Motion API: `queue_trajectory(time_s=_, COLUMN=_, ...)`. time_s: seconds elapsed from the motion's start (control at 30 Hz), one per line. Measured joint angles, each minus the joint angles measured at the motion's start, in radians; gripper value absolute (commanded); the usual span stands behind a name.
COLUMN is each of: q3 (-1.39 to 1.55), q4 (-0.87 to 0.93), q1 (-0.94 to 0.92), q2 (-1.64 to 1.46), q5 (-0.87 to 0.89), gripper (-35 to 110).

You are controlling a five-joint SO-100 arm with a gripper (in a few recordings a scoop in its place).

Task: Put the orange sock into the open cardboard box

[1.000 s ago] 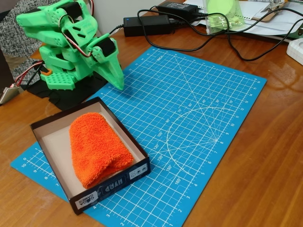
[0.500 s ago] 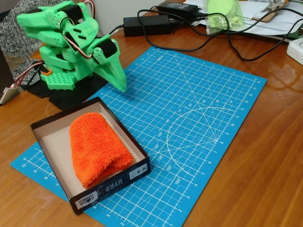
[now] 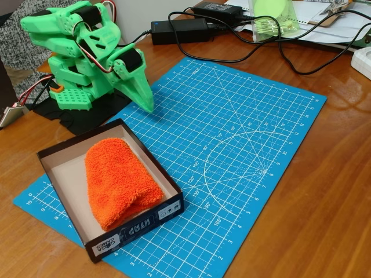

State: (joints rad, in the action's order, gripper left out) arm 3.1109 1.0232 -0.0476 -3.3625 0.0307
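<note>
In the fixed view, the orange sock [image 3: 120,181] lies folded inside the open cardboard box [image 3: 66,174], resting on its pale floor toward the right wall, so I'd call the placing done, with nothing left but parking. My claw [image 3: 145,103] is folded low by my green base, tip down at the blue cutting mat [image 3: 243,156], fingers pressed together and empty, well apart from the box. The mat sits on a glossy wooden table [image 3: 324,197]; behind it, black power bricks [image 3: 179,30], looping cables, papers and a clear greenish plastic bag [image 3: 272,17] clutter the back.
</note>
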Motion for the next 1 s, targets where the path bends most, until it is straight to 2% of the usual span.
queue_trajectory(time_s=1.0, q3=0.0, q4=0.0, q1=0.005, q2=0.0, q5=-0.009, gripper=0)
